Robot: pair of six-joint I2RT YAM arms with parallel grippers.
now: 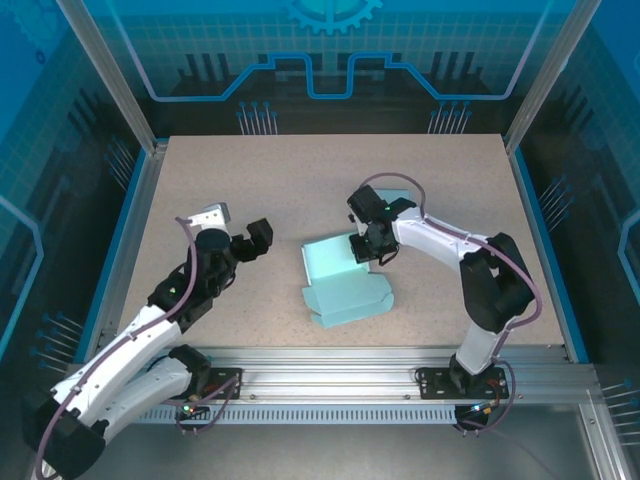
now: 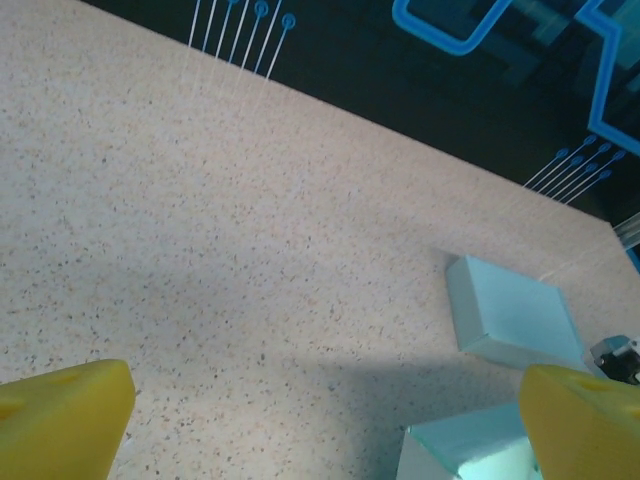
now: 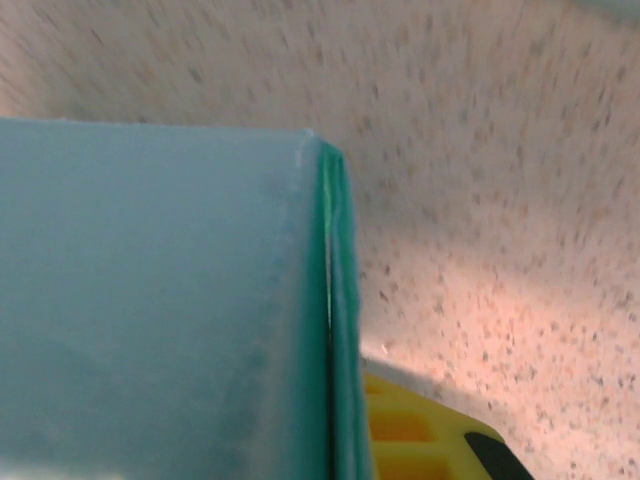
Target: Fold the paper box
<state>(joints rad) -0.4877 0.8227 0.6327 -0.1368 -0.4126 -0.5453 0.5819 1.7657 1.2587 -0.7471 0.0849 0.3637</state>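
Teal paper box (image 1: 345,290) part-folded near the middle of the counter (image 1: 250,170), right tool (image 1: 366,246) clamped on its raised flap at the one o'clock corner, left tool (image 1: 237,226) spread wide, empty, at the box's nine o'clock, not touching

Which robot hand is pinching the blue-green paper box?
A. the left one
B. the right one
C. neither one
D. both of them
B: the right gripper is shut on a raised flap of the paper box, while the left gripper stands open over the table, apart from the box.
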